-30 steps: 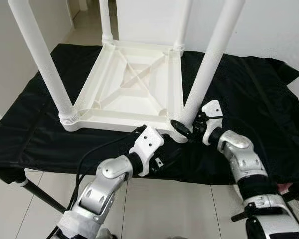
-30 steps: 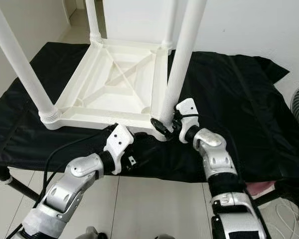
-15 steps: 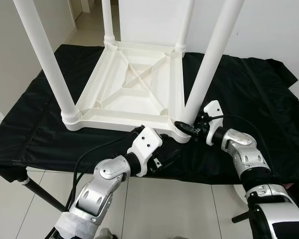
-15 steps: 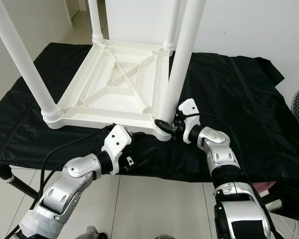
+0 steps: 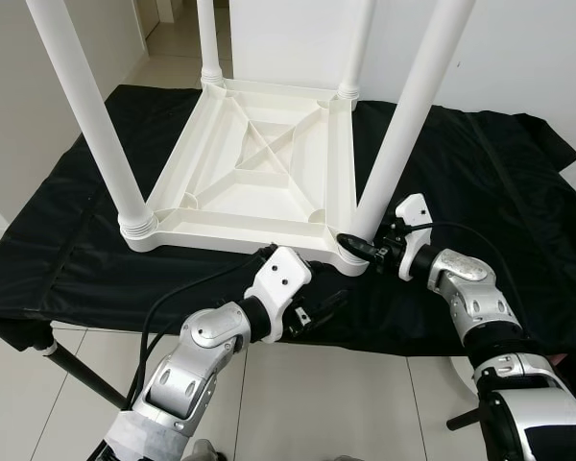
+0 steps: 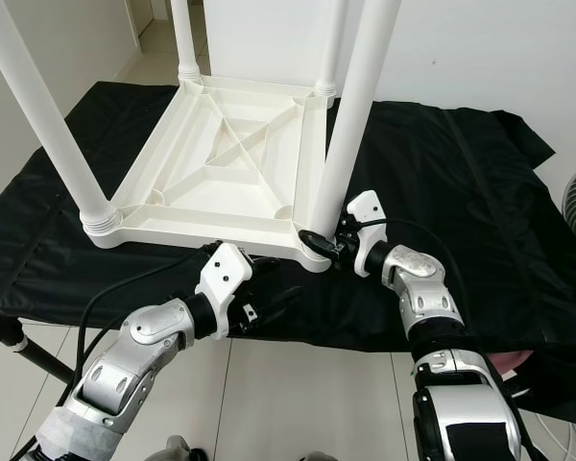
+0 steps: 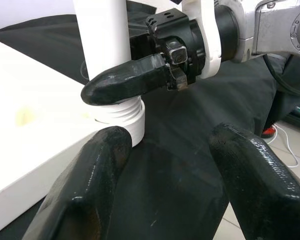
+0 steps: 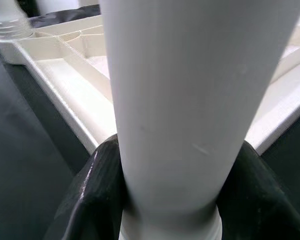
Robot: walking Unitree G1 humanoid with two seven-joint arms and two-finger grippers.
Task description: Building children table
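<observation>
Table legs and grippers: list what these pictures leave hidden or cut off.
- Tops of all four legs, such as the near right leg: cut off by the upper edge of both eye views.
- Upturned table's top surface: face down on the black cloth.
- Right gripper's far finger: behind that leg in the left wrist view.
- Left gripper's jaws: partly behind its white housing in the eye views.

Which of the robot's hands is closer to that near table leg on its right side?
Right. The right gripper clamps the near right leg at its base; the left gripper sits open just short of it, by the tabletop edge.
</observation>
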